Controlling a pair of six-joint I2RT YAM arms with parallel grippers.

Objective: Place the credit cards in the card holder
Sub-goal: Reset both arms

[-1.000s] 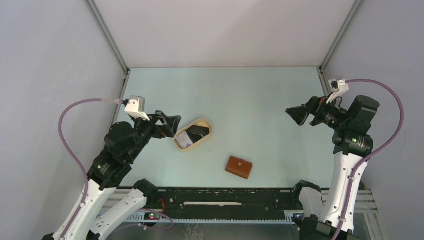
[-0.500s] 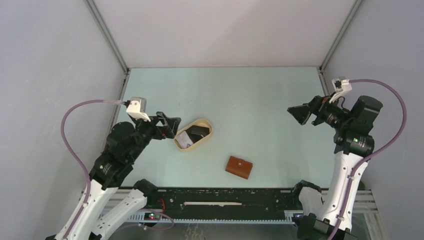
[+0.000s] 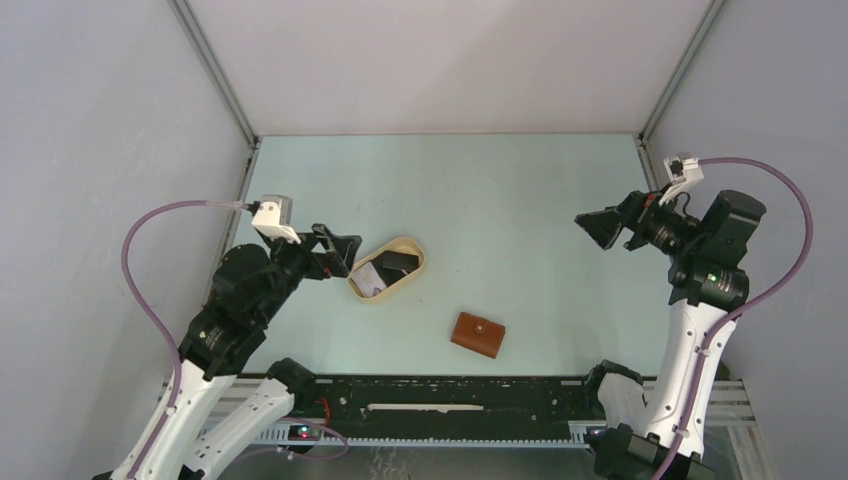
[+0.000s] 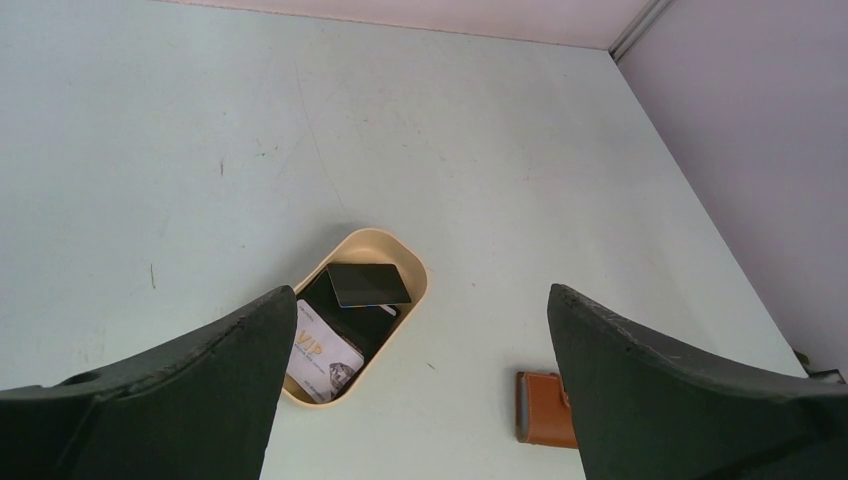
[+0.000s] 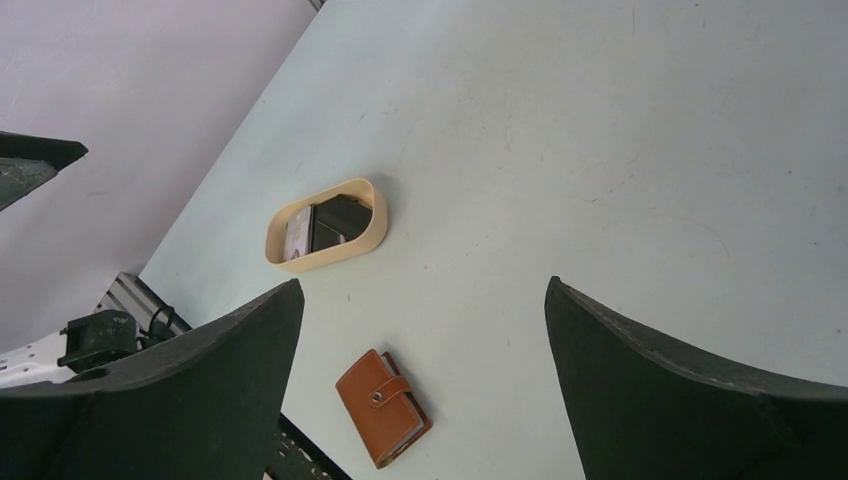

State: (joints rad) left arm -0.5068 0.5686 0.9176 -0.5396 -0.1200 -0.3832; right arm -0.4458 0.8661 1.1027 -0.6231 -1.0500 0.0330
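**Status: both arms raised, cards in tray, holder shut**

The credit cards (image 4: 345, 325) lay stacked in the cream oval plastic tray (image 3: 410, 270) on the pale green surface (image 3: 500, 190): a dark card leaning on top, a white printed card (image 4: 322, 358) beneath. The brown leather card holder (image 3: 478, 334) lay just beside the tray, toward the arm bases, with its snap flap closed. No card was visible in or on it.

The left end effector (image 3: 343, 250) hung above the surface just beside the tray, fingers apart, holding nothing. The right end effector (image 3: 598, 228) hung well apart from the tray, on the holder's far side, fingers also apart and empty.

Over the preceding second both arms had barely shifted. Tray, cards and holder had not moved, so the change carried no progress in the cards' placement.
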